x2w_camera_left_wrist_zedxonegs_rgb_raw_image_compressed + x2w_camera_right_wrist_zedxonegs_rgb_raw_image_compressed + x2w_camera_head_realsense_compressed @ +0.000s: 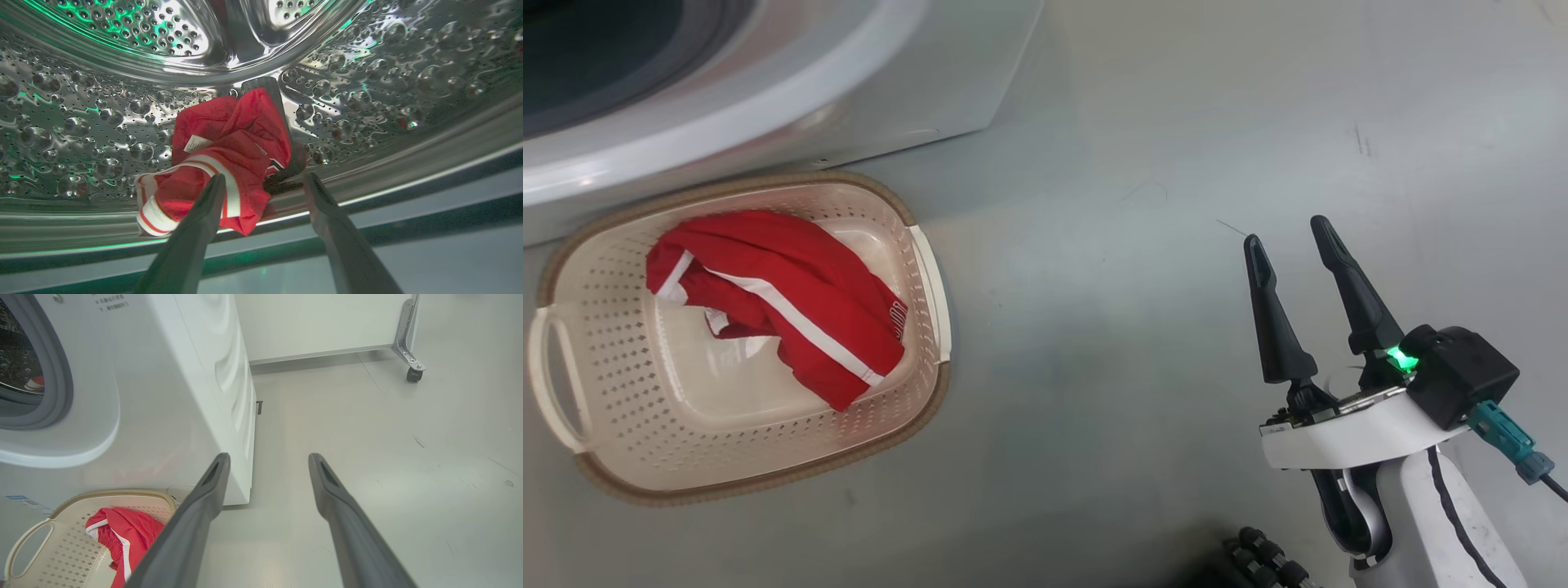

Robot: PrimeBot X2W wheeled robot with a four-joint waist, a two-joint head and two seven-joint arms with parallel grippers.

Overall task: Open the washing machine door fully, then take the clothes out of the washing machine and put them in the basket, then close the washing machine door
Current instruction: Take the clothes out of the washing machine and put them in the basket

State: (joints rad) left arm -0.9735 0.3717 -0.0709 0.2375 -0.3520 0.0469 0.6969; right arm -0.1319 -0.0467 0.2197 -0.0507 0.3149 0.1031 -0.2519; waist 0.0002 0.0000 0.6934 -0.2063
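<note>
The left gripper is spread wide inside the drum. Its fingers point toward a crumpled red jersey that lies on the drum wall; whether they touch it I cannot tell. The right gripper is open and empty above the floor. Red shorts lie in the basket, just in front of the washer.

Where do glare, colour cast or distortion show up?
Left wrist view: green glints and white glare on the perforated steel drum; right wrist view: wide-angle lens bows the edges of the white washing machine; head view: soft, even light over the cream perforated basket.
</note>
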